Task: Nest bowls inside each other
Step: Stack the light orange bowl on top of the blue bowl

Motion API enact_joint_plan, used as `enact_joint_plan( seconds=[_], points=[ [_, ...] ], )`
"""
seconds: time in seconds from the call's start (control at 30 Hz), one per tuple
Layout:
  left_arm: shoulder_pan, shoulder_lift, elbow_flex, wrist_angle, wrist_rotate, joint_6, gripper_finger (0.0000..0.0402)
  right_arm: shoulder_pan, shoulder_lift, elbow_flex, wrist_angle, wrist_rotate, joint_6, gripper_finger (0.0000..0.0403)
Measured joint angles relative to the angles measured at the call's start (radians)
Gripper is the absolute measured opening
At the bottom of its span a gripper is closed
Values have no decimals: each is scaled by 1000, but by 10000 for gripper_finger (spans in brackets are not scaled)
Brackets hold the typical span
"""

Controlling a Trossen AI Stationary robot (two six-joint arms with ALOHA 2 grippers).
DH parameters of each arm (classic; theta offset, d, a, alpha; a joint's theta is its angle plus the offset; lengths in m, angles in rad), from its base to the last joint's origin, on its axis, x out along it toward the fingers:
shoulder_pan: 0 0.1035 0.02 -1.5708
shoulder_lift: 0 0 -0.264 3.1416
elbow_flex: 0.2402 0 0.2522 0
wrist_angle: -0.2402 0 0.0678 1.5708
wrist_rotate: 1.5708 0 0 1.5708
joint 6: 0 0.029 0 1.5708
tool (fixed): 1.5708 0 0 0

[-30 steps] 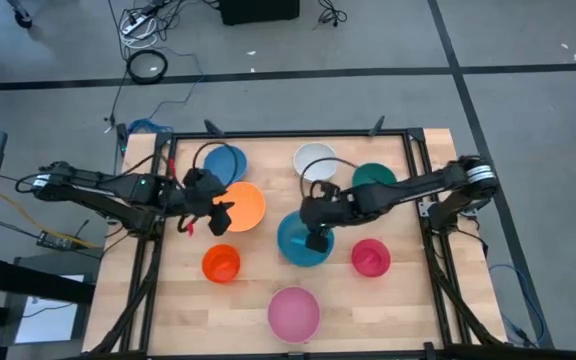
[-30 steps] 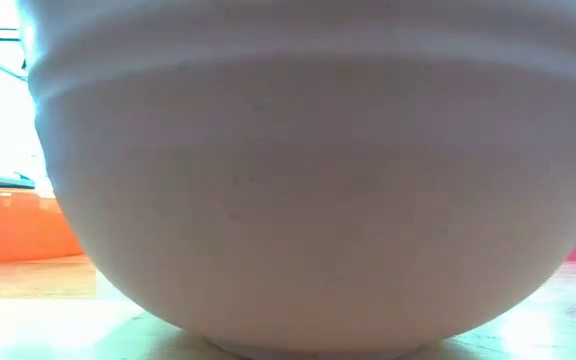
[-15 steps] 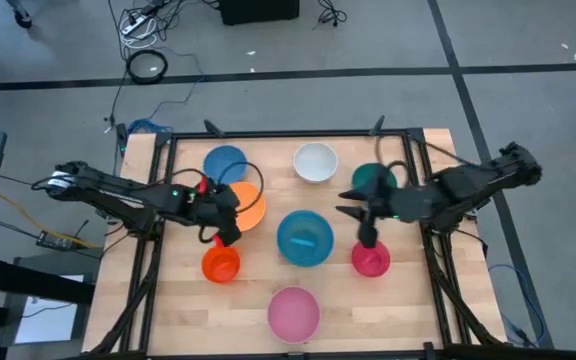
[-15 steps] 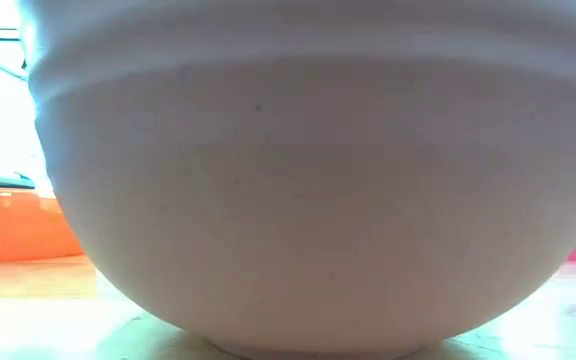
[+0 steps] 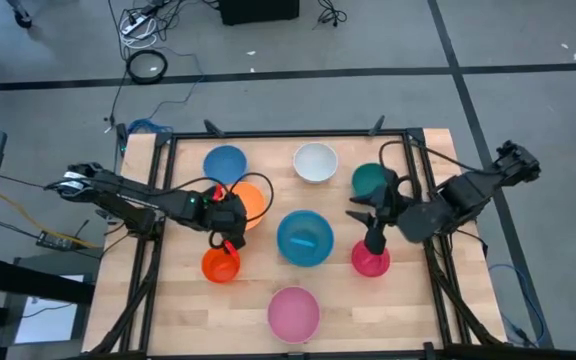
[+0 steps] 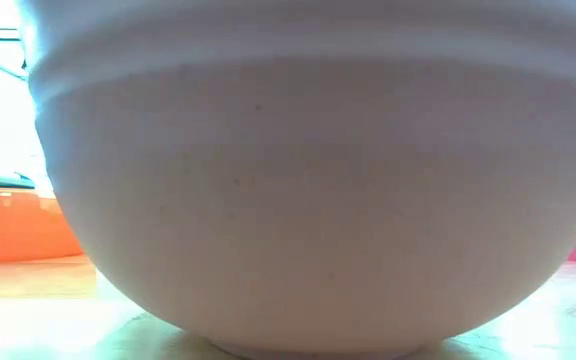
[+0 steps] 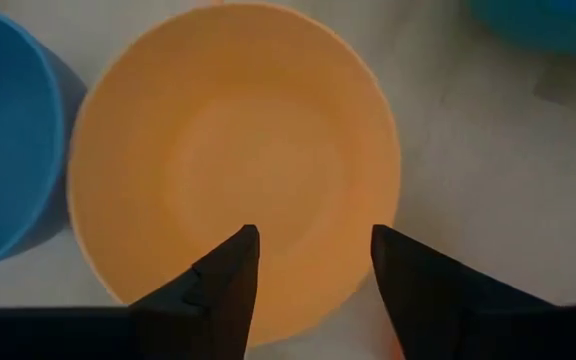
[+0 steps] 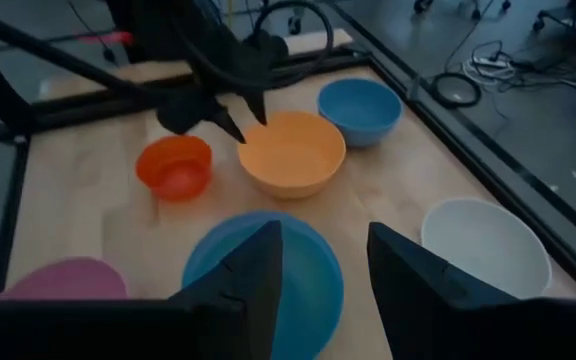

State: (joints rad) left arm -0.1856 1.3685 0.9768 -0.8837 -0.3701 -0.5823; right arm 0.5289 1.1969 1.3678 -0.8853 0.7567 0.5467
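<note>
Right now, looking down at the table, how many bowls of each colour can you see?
blue bowl: 1
light blue bowl: 1
white bowl: 1
teal bowl: 1
orange bowl: 1
red-orange bowl: 1
magenta bowl: 1
pale pink bowl: 1
Total: 8 bowls in view

Past the right gripper point(image 8: 323, 275), its jaws standing apart, the wooden desk point(image 8: 88, 190) carries a light blue bowl point(image 8: 298, 270), an orange bowl point(image 8: 291, 152), a red-orange bowl point(image 8: 174, 166), a blue bowl point(image 8: 359, 108), a white bowl point(image 8: 485, 246) and a pink bowl point(image 8: 63, 280). The left gripper point(image 8: 233, 118) hangs at the orange bowl's rim.
</note>
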Motion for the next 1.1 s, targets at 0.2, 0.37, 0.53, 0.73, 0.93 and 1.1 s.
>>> enact_joint_plan(
  seconds=[0.2, 0.37, 0.53, 0.73, 0.93, 1.1],
  points=[
    [2, 3, 0, -6, 52, 2, 237, 0, 22, 0, -55, 3, 38, 137],
    [2, 6, 1, 2, 69, 52, 259, 0, 24, 0, -66, 2, 54, 137],
    [2, 21, 1, 7, 77, 92, 262, 0, 24, 0, -68, -1, 55, 137],
    [1, 65, 1, 29, 123, 182, 262, 3, 24, 0, -73, -19, 62, 137],
    [1, 140, 0, 29, 117, 260, 262, 17, 24, 0, -76, -21, 66, 136],
    [7, 185, 0, 28, 72, 286, 262, 28, 24, 0, -76, -21, 74, 135]
  ],
)
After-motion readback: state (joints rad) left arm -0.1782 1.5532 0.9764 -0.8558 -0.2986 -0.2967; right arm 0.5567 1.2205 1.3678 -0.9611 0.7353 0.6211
